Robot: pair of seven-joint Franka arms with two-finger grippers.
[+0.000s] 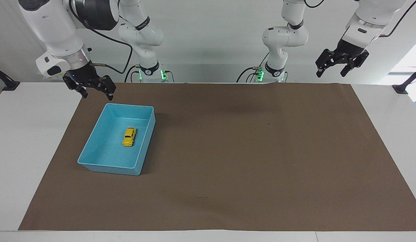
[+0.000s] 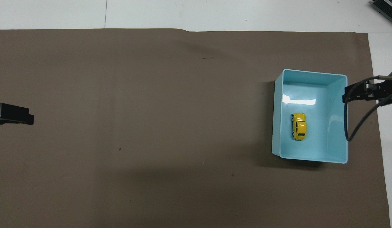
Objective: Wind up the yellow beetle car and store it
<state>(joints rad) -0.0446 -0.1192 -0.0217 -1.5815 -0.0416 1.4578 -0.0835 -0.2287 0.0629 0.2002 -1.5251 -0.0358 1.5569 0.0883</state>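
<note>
**Yellow car sits in the blue bin, both grippers up and empty**

At the bottom of the facing view the brown mat [image 1: 228,161] covers most of the white tabletop [image 1: 26,151], bare but for one container. In the left-centre of that frame stands the light blue bin [image 1: 93,141], toward the right arm's end. The yellow beetle car [image 1: 129,136] rests on the bin's floor on its wheels, near the middle, touching no wall.

Higher in the frame, at upper left, the right gripper [image 1: 96,90] hangs over the mat's edge just above the bin's corner, fingers spread and holding nothing. At upper right, the left gripper [image 1: 332,70] waits raised over the mat near the middle of its side edge, fingers likewise spread and empty.

No label or writing on any item can be read.
</note>
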